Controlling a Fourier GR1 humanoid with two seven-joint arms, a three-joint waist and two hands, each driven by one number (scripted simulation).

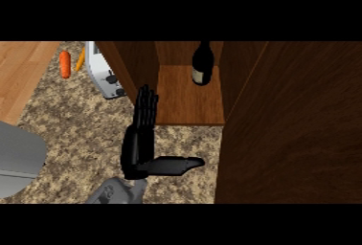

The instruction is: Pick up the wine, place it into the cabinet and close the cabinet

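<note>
A dark wine bottle with a pale label stands upright on the wooden shelf at the back of the open cabinet. The cabinet's dark wood door fills the right side of the view, swung partway across. My left hand rests over the granite counter just in front of the cabinet's left edge, fingers straight and pointing toward the shelf, thumb stretched out to the right. It holds nothing. My right hand does not show.
A silver toaster sits left of the cabinet. A carrot lies at the counter's far left, next to a thinner orange thing. A grey rounded object occupies the left edge. Speckled counter lies between.
</note>
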